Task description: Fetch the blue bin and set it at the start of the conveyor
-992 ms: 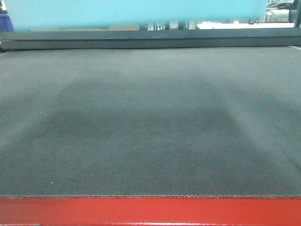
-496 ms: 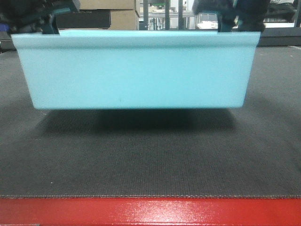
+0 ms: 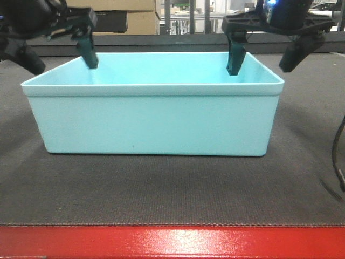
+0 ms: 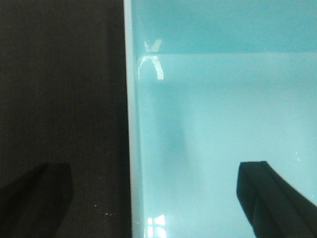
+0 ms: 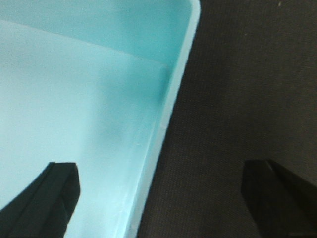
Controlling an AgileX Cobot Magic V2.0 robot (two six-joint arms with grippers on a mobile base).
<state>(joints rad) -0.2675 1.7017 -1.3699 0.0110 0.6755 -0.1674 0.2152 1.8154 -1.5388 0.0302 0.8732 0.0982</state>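
Note:
The blue bin [image 3: 153,121], a pale cyan tub, rests upright on the dark grey conveyor belt [image 3: 172,189], just behind its red front edge [image 3: 172,243]. My left gripper [image 3: 58,56] is open and straddles the bin's left wall, one finger inside and one outside. In the left wrist view the gripper [image 4: 153,198] has the bin's rim [image 4: 130,124] between its spread fingers, not touching it. My right gripper [image 3: 262,60] is open astride the right wall. The right wrist view shows this gripper [image 5: 161,198] and the rim [image 5: 171,99], apart from both fingers.
Cardboard boxes [image 3: 143,21] and shelving stand behind the belt's far dark rail [image 3: 172,42]. A black cable [image 3: 338,156] hangs over the belt at the right edge of the view.
The bin has come down from above the view and now sits on the belt. Both grippers have opened and let go of its walls.

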